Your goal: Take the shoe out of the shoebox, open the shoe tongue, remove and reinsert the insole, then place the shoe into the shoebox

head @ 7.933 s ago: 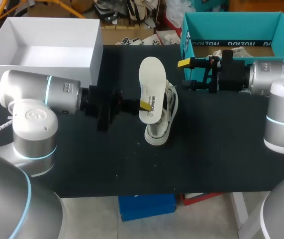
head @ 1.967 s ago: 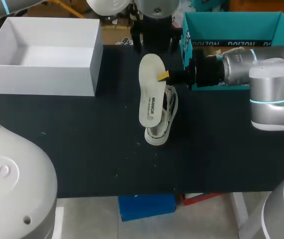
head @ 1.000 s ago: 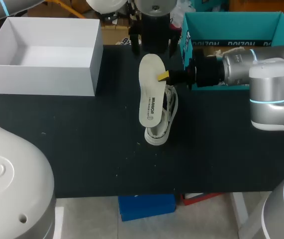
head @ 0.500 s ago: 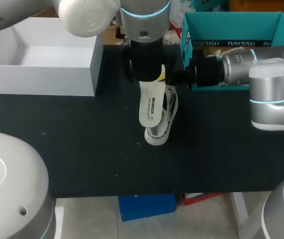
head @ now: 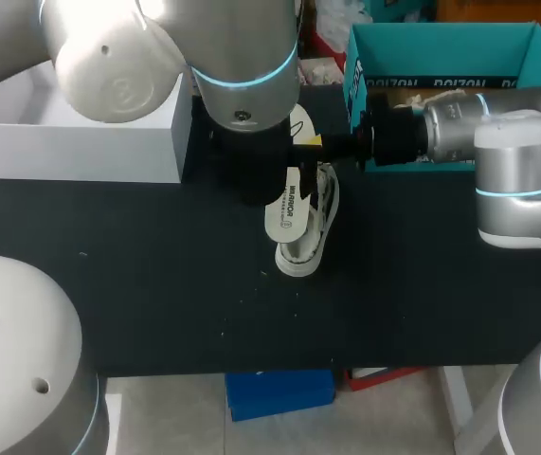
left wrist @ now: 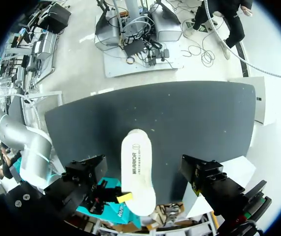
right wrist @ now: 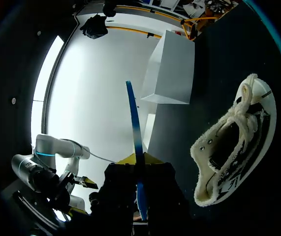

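Moved: left arm (head: 242, 85), earlier low at the left with its gripper on the insole, has swung round and come in over the middle. The right gripper, earlier near the teal box, has closed in on the insole's right edge. Insole and shoe lie as before.

1. White box (head: 90, 152): far left on the table (head: 156, 284), open.
2. Left gripper (left wrist: 144, 169): above the insole, looking straight down on it. Fingers spread wide to either side and touching nothing.
3. Insole (head: 287, 209): middle of the table, white, out of the shoe and raised over the shoe's left side. Part of its middle is hidden under the left arm. Whether it touches the shoe cannot be told.
4. Shoe (head: 308, 232): white, upright on the table, just right of the insole, its mouth up. Nothing holds it.
5. Right gripper (head: 310, 141): clenched on the insole's right edge, one thin pinch.
6. Teal box (head: 441, 45): far right, open. Which box is the shoe's cannot be told.

Hazards, as judged:
- The edge pinch is slight, so a knock from the left arm above could twist the insole free.
- The two grippers are close and may clash.
- The loose shoe may slide when the insole is pushed in.
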Available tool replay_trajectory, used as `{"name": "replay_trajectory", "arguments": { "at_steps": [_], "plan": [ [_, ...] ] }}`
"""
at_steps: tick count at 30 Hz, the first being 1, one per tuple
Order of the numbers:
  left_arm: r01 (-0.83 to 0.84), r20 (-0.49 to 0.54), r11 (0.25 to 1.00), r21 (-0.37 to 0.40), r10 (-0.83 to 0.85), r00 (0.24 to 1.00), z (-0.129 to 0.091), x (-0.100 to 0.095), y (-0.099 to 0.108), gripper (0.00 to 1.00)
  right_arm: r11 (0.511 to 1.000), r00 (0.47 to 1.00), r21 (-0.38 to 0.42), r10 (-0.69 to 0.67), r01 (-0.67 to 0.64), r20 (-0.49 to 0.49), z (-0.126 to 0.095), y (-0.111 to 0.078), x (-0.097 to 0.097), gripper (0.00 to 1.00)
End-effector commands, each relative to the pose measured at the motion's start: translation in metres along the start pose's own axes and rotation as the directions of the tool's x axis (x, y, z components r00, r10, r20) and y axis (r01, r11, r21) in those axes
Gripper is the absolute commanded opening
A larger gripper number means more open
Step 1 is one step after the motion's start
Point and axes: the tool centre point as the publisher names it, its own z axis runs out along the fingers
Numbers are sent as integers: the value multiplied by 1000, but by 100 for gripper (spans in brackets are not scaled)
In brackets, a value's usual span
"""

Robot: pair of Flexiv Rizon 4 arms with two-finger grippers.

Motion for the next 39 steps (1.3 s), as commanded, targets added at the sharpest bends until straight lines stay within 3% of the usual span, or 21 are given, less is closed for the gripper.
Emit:
{"name": "replay_trajectory", "arguments": {
  "at_steps": [1, 7, 21, 25, 30, 34, 39],
  "plan": [
    [-4, 37, 1000, -17, 5, 999, 1, 13, -9, 100, 1000, 1000, 2, 1, -1, 1, 0, 0, 0, 0],
    [-2, 31, 1000, -3, 2, 1000, 10, 18, -4, 100, 1000, 1000, 2, 1, -1, 1, 0, 0, 0, 0],
    [-10, 29, 1000, -21, 11, 1000, 21, 12, 54, 100, 1000, 1000, 2, 1, -1, 1, 0, 0, 0, 0],
    [24, 165, 1000, 15, -26, 986, 31, 16, 69, 100, 1000, 1000, 2, 1, -1, 1, 0, 0, 0, 0],
    [52, 357, 996, 72, -74, 931, 40, 21, 73, 100, 1000, 1000, 2, 1, -1, 1, 0, 0, 0, 0],
    [56, 538, 995, 85, -93, 838, 45, 24, 74, 100, 1000, 1000, 2, 1, -1, 1, 0, 0, 0, 0],
    [45, 677, 997, 68, -79, 732, 42, 23, 71, 100, 1000, 1000, 2, 1, -1, 1, 0, 0, 0, 0]
  ]
}}
